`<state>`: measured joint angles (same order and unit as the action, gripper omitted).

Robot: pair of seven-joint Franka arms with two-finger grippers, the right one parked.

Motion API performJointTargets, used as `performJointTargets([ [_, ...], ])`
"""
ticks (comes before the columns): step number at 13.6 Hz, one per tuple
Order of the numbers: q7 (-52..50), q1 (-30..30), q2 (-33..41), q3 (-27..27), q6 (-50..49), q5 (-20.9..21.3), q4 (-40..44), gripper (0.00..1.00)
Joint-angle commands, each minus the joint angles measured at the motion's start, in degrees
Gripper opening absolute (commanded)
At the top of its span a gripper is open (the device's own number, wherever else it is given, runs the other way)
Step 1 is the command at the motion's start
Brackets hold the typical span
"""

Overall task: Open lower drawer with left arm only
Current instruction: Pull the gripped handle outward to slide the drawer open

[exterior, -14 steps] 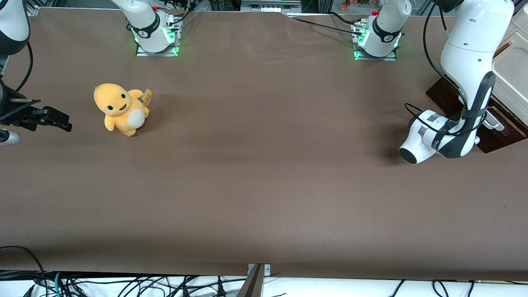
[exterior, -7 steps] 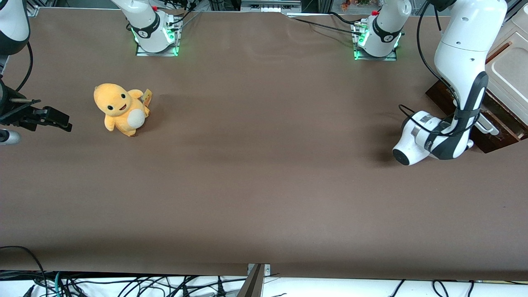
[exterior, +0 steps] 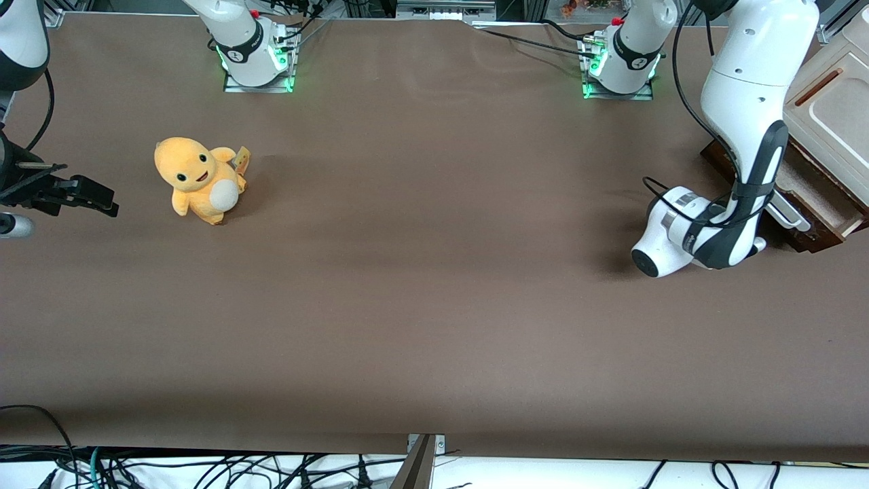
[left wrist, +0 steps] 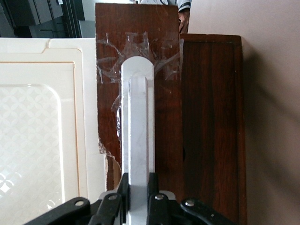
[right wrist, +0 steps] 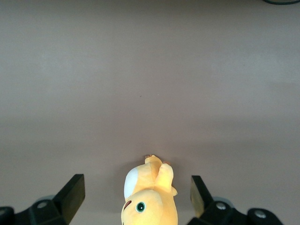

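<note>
The lower drawer (exterior: 812,239) has a dark brown front and stands pulled partly out of the beige cabinet (exterior: 836,115) at the working arm's end of the table. Its pale inside (exterior: 811,182) shows. The left arm (exterior: 747,102) reaches down in front of the drawer, and its round-ended wrist (exterior: 669,234) hides the gripper in the front view. In the left wrist view the gripper (left wrist: 138,187) is shut on the drawer's long white bar handle (left wrist: 138,122), one finger on each side. The taped brown drawer front (left wrist: 164,56) lies under the handle.
An orange plush toy (exterior: 197,178) sits on the brown table toward the parked arm's end; it also shows in the right wrist view (right wrist: 149,197). Two white bases lit green (exterior: 254,58) stand at the table's edge farthest from the front camera.
The left arm has moved toward the parked arm's end, still holding the handle. The drawer has slid farther out of the cabinet and more of its pale inside shows.
</note>
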<state>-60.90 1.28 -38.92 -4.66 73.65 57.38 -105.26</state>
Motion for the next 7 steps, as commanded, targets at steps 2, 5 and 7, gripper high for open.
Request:
performJointTargets([
  [2,6.14,1.8,-0.37,0.27,-3.25,-1.66,4.1,0.0],
  [5,6.14,1.89,-0.37,0.27,-3.25,-1.66,4.1,0.0],
  [7,6.23,1.98,-0.37,0.27,-3.52,-2.44,4.1,0.0],
])
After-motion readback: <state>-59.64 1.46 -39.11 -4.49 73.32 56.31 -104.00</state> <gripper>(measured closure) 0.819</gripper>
